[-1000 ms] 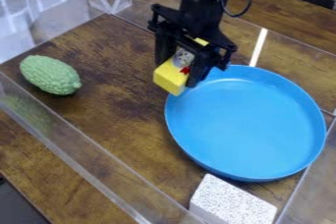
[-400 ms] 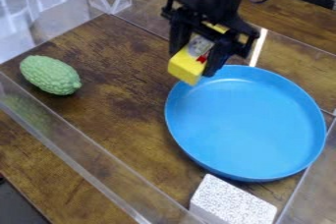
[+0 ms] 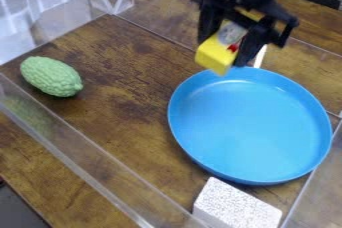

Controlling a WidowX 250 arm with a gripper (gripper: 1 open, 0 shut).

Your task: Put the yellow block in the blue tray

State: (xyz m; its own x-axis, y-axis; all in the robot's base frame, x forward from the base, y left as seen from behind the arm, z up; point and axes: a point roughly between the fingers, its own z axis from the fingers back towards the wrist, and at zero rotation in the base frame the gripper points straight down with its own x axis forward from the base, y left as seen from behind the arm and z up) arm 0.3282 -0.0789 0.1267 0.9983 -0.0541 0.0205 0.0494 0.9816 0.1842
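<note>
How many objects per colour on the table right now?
Yellow: 1, block, held in the pincer
Blue: 1, tray
Green: 1, bumpy oval
White: 1, foam block
Total: 4

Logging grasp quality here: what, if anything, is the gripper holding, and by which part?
The gripper holds the yellow block, pinched at its upper, labelled end. The rest of the block hangs tilted below the fingers, above the far rim of the blue tray.

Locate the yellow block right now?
Camera view, upper right: the yellow block hangs in the hand, above the blue tray's far rim.
</note>
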